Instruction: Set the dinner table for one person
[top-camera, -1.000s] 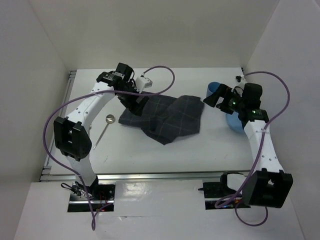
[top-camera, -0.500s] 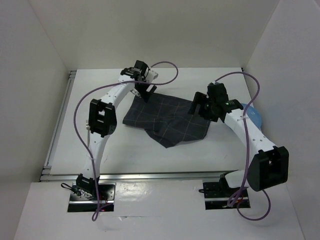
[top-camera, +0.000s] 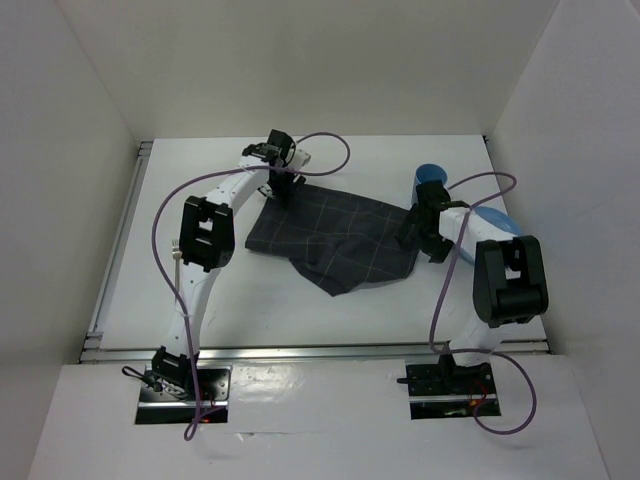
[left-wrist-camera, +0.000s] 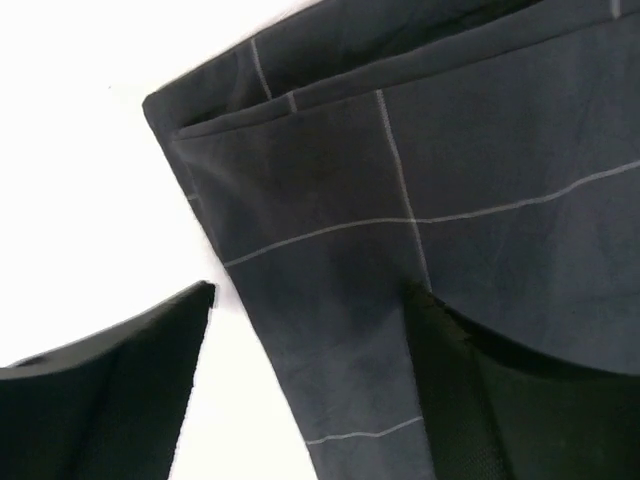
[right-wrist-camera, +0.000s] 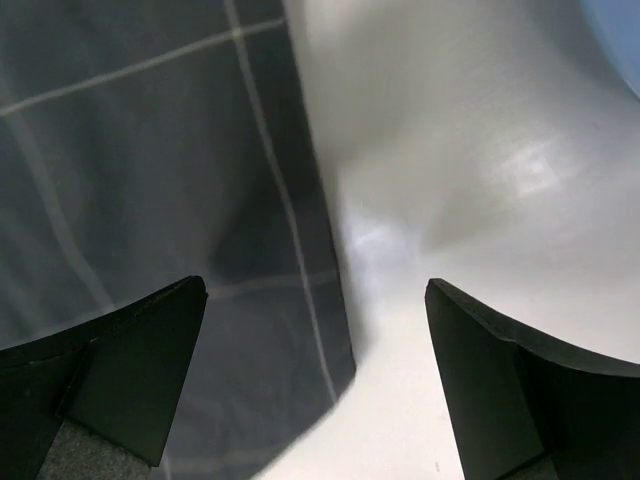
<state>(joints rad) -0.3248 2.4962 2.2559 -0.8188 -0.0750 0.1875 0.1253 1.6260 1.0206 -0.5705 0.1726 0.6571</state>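
The dark grey checked cloth (top-camera: 335, 235) lies crumpled on the white dinner table (top-camera: 260, 300). My left gripper (top-camera: 284, 190) is open and low over the cloth's far left corner. In the left wrist view the cloth (left-wrist-camera: 420, 170) lies between the spread fingers (left-wrist-camera: 110, 400) of the gripper (left-wrist-camera: 310, 390). My right gripper (top-camera: 415, 238) is open at the cloth's right edge. In the right wrist view the gripper (right-wrist-camera: 315, 380) straddles the cloth's edge (right-wrist-camera: 150, 150), with one finger over cloth and the other over bare table. Neither gripper holds anything.
A blue cup (top-camera: 430, 178) stands at the back right. A blue dish (top-camera: 497, 220) lies beside it, partly hidden by the right arm, and its rim shows in the right wrist view (right-wrist-camera: 625, 40). White walls enclose the table on three sides.
Both arms came down to the cloth: the left gripper to its far left corner, the right gripper to its right edge. The cloth now lies more spread out.
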